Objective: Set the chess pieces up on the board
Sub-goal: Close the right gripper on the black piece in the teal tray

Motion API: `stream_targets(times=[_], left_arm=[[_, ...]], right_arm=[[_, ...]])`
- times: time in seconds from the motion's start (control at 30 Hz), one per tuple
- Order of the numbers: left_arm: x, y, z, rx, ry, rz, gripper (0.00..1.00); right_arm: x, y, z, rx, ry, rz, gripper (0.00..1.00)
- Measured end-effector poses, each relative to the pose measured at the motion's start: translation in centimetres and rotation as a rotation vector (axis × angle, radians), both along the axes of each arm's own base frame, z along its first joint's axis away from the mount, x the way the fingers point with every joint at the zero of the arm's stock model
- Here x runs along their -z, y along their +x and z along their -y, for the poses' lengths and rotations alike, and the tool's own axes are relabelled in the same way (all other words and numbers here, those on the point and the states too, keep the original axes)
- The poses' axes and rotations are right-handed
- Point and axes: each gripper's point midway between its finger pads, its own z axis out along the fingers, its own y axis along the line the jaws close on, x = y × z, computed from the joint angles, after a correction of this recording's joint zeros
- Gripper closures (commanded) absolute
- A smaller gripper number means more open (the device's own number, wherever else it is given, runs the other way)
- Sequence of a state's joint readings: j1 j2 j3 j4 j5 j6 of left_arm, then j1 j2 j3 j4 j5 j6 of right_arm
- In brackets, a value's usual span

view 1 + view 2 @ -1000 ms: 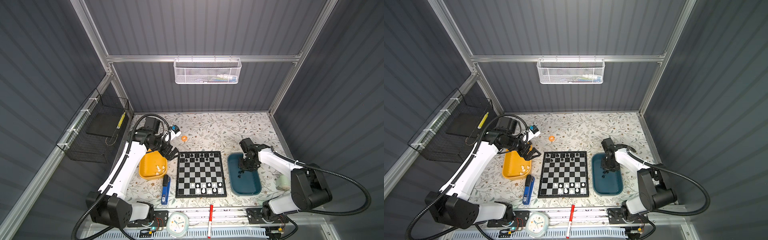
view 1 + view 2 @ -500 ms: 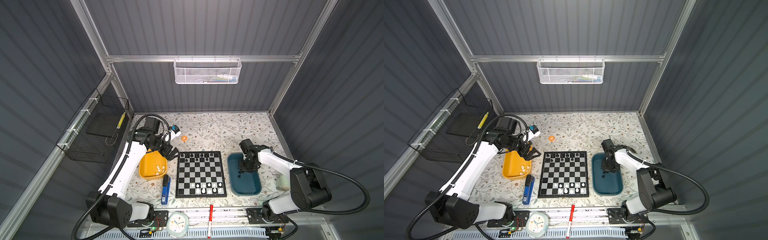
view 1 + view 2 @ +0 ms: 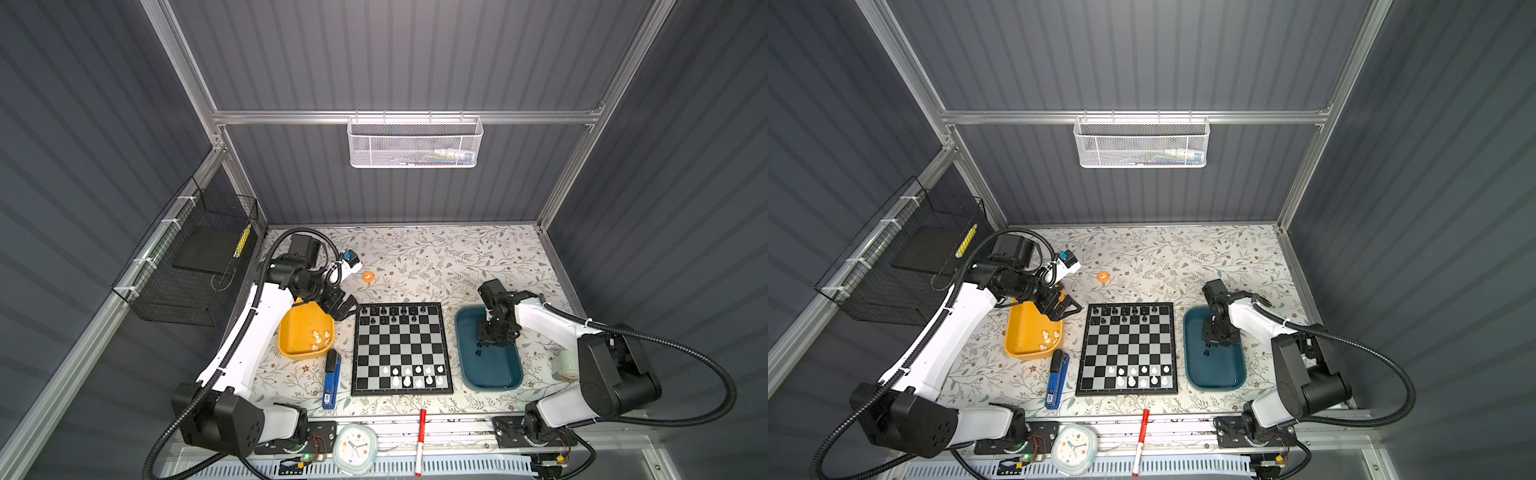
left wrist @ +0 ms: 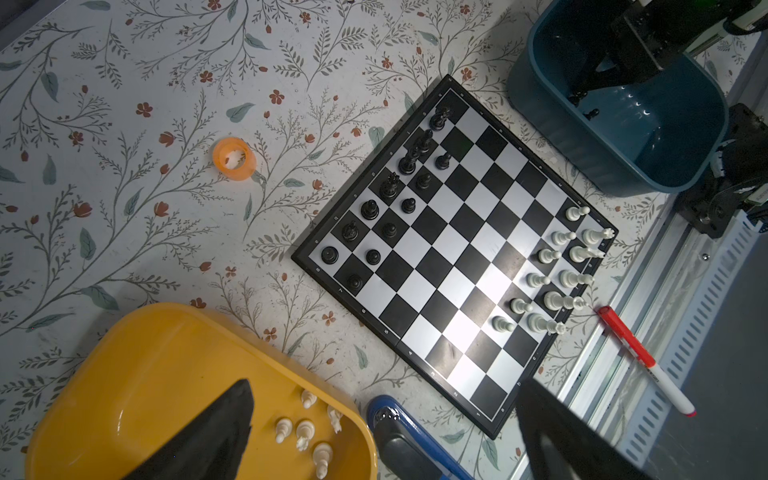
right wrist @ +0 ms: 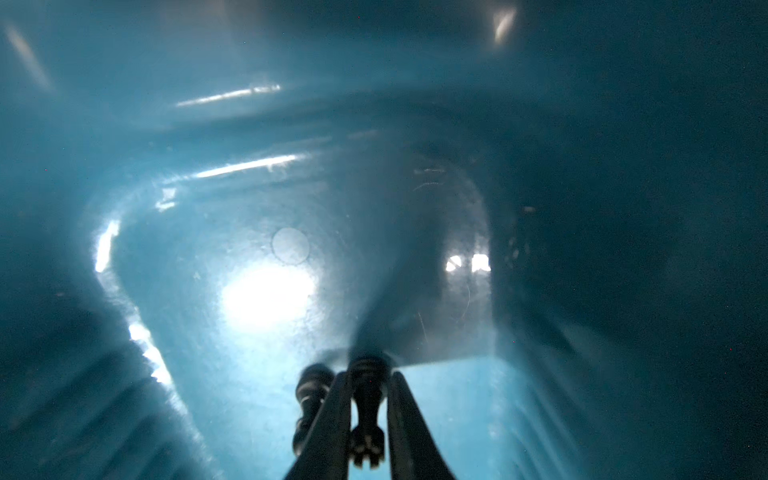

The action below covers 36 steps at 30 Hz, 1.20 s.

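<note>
- Now inside the teal tray [image 3: 490, 384] just right of the board [image 3: 401, 353]: right pincer [image 3: 495, 337], drawn in narrow on a black chess piece [image 5: 366, 399], fingers [image 5: 328, 415] hugging both its flanks.
- Long axis of that piece along the fingers, crowned end toward the wrist. Judged ready for a straight lift, then a carry leftward to the board's far rows.
- Second black piece [image 5: 311, 395] just outside one finger, touching or nearly so; at risk of being knocked or dragged on a careless lift.
- Third black piece [image 3: 478, 353] loose on the tray floor, also right of the board.
- Left of the board's far corner, above the yellow tray [image 3: 296, 340]: left pincer [image 3: 343, 306], spread wide, holding nothing. White pieces [image 3: 320, 337] in that tray.
- On the board: black men [image 3: 390, 311] along the far two rows with gaps, white men [image 3: 415, 374] on the near two rows, clustered toward its right side.
- Right arm plainly nearer the black stock, left arm nearer the white.
- Against a second ago: both arms in the same spots beside the board, no man on the board shifted, right pincer's gap a shade tighter.
</note>
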<state>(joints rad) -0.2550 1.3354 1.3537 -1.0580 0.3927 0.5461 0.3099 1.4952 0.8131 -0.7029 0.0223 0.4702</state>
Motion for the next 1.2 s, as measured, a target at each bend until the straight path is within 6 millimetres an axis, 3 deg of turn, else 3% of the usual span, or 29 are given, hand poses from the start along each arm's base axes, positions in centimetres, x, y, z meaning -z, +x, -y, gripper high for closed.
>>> stream_targets(times=[0.63, 1.2], left_arm=[[0.0, 0.0, 0.0, 0.0, 0.0, 0.0, 0.01], [0.0, 0.0, -0.1, -0.002, 0.004, 0.001, 0.01]], right_arm=[[-0.2, -0.4, 0.2, -0.018, -0.01, -0.012, 0.86], [-3.0, 0.2, 0.1, -0.046, -0.003, 0.043, 0.86]])
